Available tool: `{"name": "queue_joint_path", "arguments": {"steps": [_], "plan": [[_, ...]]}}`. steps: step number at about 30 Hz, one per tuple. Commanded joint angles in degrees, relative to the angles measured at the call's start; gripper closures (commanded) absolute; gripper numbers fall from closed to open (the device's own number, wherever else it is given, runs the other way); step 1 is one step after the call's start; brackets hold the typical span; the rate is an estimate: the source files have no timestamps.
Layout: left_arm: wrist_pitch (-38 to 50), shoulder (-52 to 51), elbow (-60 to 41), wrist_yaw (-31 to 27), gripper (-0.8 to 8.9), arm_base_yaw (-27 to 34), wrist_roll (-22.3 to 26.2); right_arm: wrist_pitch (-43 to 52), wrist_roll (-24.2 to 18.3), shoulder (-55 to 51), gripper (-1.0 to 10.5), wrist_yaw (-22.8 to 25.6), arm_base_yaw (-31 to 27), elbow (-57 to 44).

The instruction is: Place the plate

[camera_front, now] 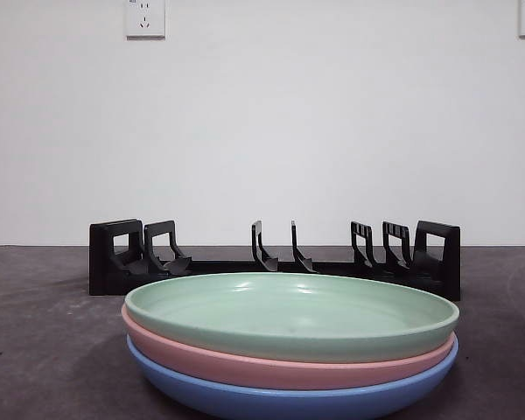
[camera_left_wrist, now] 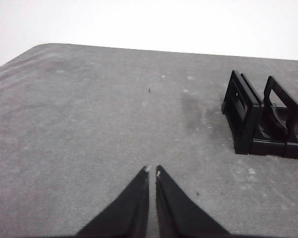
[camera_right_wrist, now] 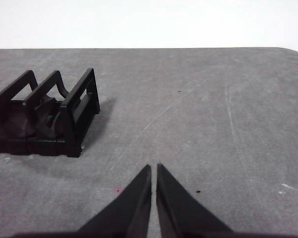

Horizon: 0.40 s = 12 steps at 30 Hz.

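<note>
Three plates are stacked near the front of the table: a green plate (camera_front: 289, 313) on top, a pink plate (camera_front: 280, 367) under it and a blue plate (camera_front: 289, 398) at the bottom. Behind them stands a black plate rack (camera_front: 276, 259) with upright dividers and nothing in its slots. My left gripper (camera_left_wrist: 152, 170) hovers shut over bare table, off the rack's left end (camera_left_wrist: 260, 119). Off the rack's right end (camera_right_wrist: 44, 116), my right gripper (camera_right_wrist: 154, 168) is shut and holds nothing. Neither arm shows in the front view.
The grey table (camera_front: 44, 350) reaches back to a white wall with two power sockets (camera_front: 144, 17). The table's rounded far corners appear in both wrist views.
</note>
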Motion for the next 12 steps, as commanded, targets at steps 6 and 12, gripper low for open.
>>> {"name": "queue_joint_path", "arguments": {"steps": [6,12], "plan": [[-0.4,-0.1,-1.1,-0.2,7.92,0.0,-0.2,-0.4,0.2,0.0,9.3,0.0,0.1,-0.3],[-0.4,-0.1,-1.1,-0.2,7.92,-1.1,-0.2,-0.4,0.2,0.0,9.3,0.0,0.1,-0.3]]}}
